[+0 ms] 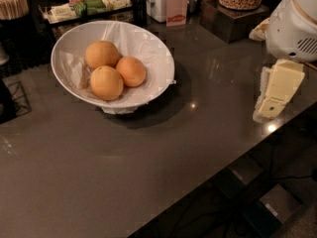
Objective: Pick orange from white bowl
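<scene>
While the gripper (267, 108) hung at the right edge of the frame, below the white arm housing (292, 26) and well apart from the bowl (55, 53), it was wide open. Orange (131, 71) sat inside the bowl in the upper left of the frame, on crinkled paper (74, 68), rightmost of three fruits, touching the upper pale fruit (101, 54) and the lower pale fruit (106, 83). Bowl stood on the grey table (124, 172), nothing gripping the orange.

Reddish-orange orange (131, 71), white bowl (159, 53), grey table (148, 172); cream claw (271, 103) at right edge.
</scene>
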Controlling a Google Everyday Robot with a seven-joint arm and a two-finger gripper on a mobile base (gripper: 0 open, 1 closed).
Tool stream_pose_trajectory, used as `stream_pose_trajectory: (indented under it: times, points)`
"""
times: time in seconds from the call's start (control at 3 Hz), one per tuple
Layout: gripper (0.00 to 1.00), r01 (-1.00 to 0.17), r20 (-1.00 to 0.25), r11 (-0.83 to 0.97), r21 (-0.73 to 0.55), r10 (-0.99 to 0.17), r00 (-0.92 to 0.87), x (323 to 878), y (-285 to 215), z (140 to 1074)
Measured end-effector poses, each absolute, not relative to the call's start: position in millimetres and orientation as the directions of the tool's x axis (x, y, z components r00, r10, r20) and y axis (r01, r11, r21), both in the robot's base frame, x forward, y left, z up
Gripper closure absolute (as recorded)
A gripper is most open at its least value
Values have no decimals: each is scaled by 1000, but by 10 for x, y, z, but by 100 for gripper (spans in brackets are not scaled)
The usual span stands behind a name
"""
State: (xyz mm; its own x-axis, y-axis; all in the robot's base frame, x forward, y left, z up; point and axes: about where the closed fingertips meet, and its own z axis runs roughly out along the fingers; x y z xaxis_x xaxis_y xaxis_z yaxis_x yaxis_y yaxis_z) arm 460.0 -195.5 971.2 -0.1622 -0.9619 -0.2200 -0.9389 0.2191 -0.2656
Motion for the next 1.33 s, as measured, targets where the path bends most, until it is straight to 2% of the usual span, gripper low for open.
stream_pose_trajectory:
  times: [0.33,1.0,1.33]
  points:
    - [0,-943,-248,173,-284,-963,-102,4844,-1758,9680]
    - [0,-941,-272,181,-284,-957,-102,4926,-1694,9634]
    - [0,-930,-309,195,-312,-946,-95,5159,-1554,9605]
